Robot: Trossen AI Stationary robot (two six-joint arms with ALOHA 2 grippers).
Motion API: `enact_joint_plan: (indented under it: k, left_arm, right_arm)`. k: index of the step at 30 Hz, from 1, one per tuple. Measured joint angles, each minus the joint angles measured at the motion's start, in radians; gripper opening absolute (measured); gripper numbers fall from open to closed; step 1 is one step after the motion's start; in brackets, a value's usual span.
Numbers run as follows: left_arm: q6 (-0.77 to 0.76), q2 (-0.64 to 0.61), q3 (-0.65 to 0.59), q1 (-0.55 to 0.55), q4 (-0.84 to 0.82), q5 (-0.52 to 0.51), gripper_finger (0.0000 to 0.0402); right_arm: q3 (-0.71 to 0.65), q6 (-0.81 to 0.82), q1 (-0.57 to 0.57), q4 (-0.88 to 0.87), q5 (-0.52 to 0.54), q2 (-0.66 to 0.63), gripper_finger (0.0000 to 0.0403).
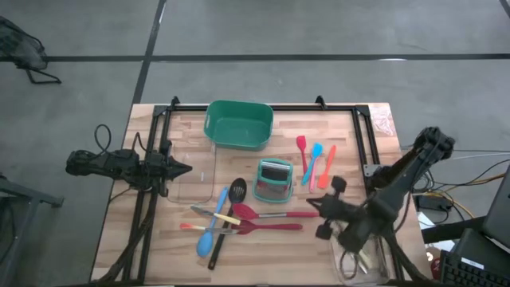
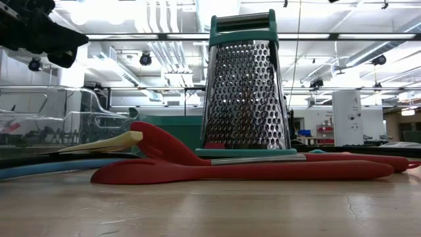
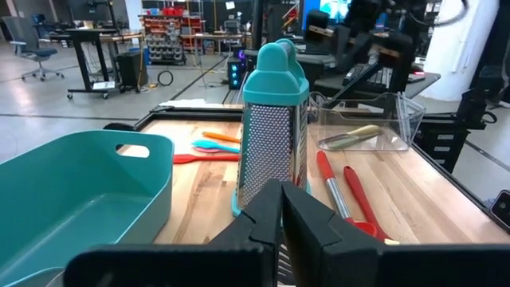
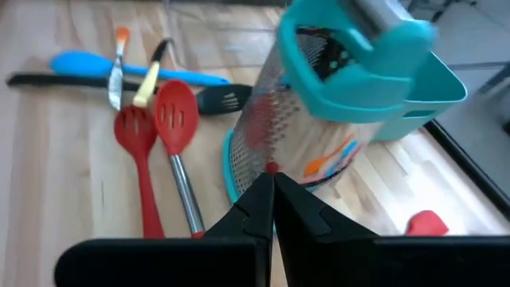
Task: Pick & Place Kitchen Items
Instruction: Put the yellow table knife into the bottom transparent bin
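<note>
We see the right gripper [image 1: 312, 206] hanging over the table's right half, just right of the 2 red spoons [image 1: 267, 221], its jaws pressed together on nothing. In the right wrist view its closed fingertips [image 4: 269, 195] point at the foot of the teal box grater [image 4: 335, 104], with both red spoon bowls beside it. The left gripper [image 1: 185, 168] sits at the left edge, above a clear tray [image 1: 195, 179], and we see its jaws nearly touching, holding nothing.

The utensils lie in a loose heap at front centre: the blue spoon [image 1: 212, 226], the black slotted spoon [image 1: 229, 209] and a pale-handled tool [image 1: 215, 214] cross each other, touching the red spoons. The 4 small utensils [image 1: 315, 163], red, blue, pink and orange, lie close together right of the grater [image 1: 273, 180]. The green tub [image 1: 238, 124] stands at the back. A second clear tray [image 1: 358, 259] at front right holds a pale tool.
</note>
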Motion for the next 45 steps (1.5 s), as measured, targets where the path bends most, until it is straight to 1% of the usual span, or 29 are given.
enact_joint_plan:
  k: [6,7,11,15,20,25,34,39,43,45]
  left_arm:
    - [0.0,0.0,0.0,0.0,0.0,0.0,0.0019]
    - [0.0,0.0,0.0,0.0,0.0,0.0,0.0019]
    - [0.0,0.0,0.0,0.0,0.0,0.0,0.0019]
    - [0.0,0.0,0.0,0.0,0.0,0.0,0.0019]
    - [0.0,0.0,0.0,0.0,0.0,0.0,0.0019]
    - [0.0,0.0,0.0,0.0,0.001,0.0,0.0019]
    - [0.0,0.0,0.0,0.0,0.0,0.0,0.0019]
    - [0.0,0.0,0.0,0.0,0.0,0.0,0.0019]
    - [0.0,0.0,0.0,0.0,0.0,0.0,0.0019]
    - [0.0,0.0,0.0,0.0,0.0,0.0,0.0019]
  right_arm:
    - [-0.269,-0.155,-0.049,0.26,-0.008,-0.275,0.0008]
    - [-0.312,-0.188,-0.06,0.311,-0.024,-0.323,0.0008]
    - [-0.482,-0.351,-0.114,0.507,-0.146,-0.494,0.0008]
    - [-0.628,-0.489,-0.155,0.703,-0.223,-0.643,0.0008]
    - [-0.754,-0.538,-0.182,0.794,-0.236,-0.771,0.0008]
    - [-0.818,-0.55,-0.184,0.804,-0.263,-0.852,0.0008]
    - [-0.842,-0.684,-0.209,0.809,-0.271,-0.967,0.0008]
    - [-0.851,-0.718,-0.211,0.809,-0.351,-1.016,0.0008]
    - [-0.873,-0.728,-0.21,0.811,-0.355,-1.039,0.0008]
    - [-0.878,-0.735,-0.209,0.816,-0.321,-1.055,0.0008]
